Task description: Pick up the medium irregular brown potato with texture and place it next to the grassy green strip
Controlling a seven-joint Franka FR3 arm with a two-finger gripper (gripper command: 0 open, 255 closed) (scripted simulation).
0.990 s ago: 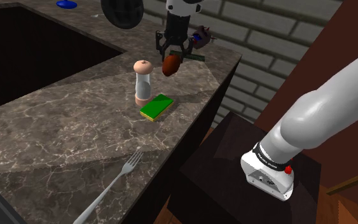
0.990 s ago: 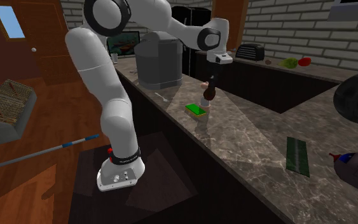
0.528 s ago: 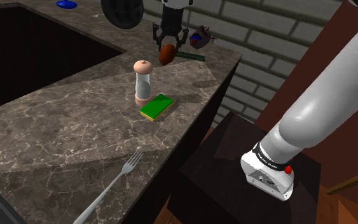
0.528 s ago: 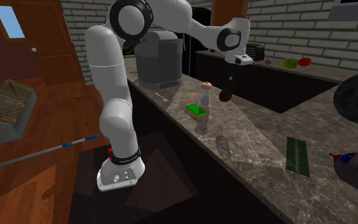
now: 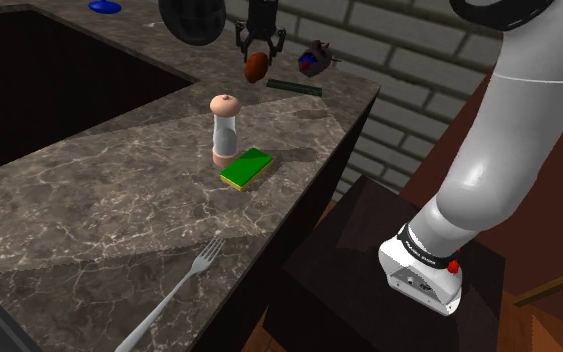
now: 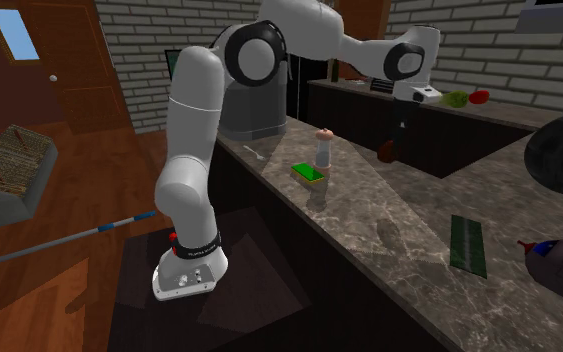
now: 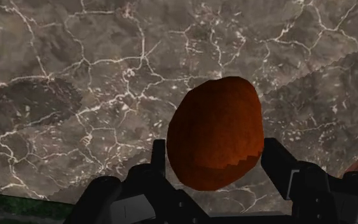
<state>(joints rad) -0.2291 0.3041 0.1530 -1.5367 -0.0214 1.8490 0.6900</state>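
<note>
We see the gripper point(image 5: 257, 58) pinching the reddish-brown potato point(image 5: 257, 67) between its two fingers, lifted clear of the marble counter point(image 5: 119, 200). The potato hangs near the green strip point(image 5: 296, 87), which lies flat on the counter. The pepper mill point(image 5: 225, 130) and green sponge point(image 5: 246, 168) sit farther from the strip.

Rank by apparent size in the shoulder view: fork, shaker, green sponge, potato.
The fork: largest, though nearest the camera.
The shaker and the sponge look alike.
The potato: smallest, though farthest away.
</note>
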